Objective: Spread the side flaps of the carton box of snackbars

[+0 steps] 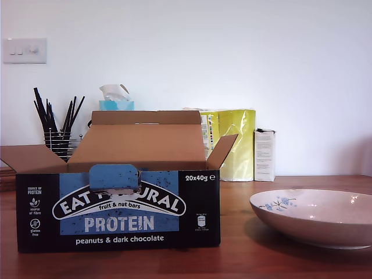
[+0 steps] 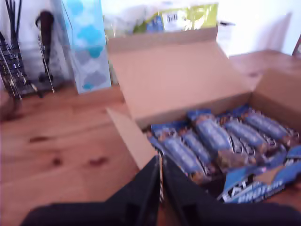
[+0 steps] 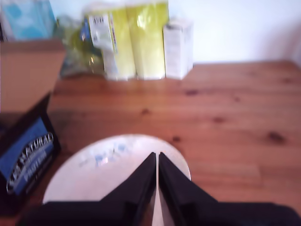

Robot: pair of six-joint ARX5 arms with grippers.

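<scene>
The carton box of snackbars (image 1: 119, 212) stands on the wooden table at the exterior view's left, its top open. Blue-wrapped bars (image 2: 211, 136) fill it. One side flap (image 1: 32, 158) lies out almost flat towards the exterior view's left. The other side flap (image 1: 222, 151) slants up and outward at the exterior view's right. The wide lid flap (image 1: 139, 145) stands up at the back. My first gripper (image 2: 160, 160) is shut and empty, just above the box's corner beside a side flap (image 2: 134, 139). My second gripper (image 3: 156, 157) is shut and empty over the bowl (image 3: 94, 174). Neither arm shows in the exterior view.
A white flowered bowl (image 1: 314, 215) sits at the exterior view's right of the box. Behind stand a shiny yellow bag (image 1: 235, 142), a slim white carton (image 1: 264, 154), a tissue box (image 1: 116, 100) and a wire holder of dark sticks (image 1: 58, 133).
</scene>
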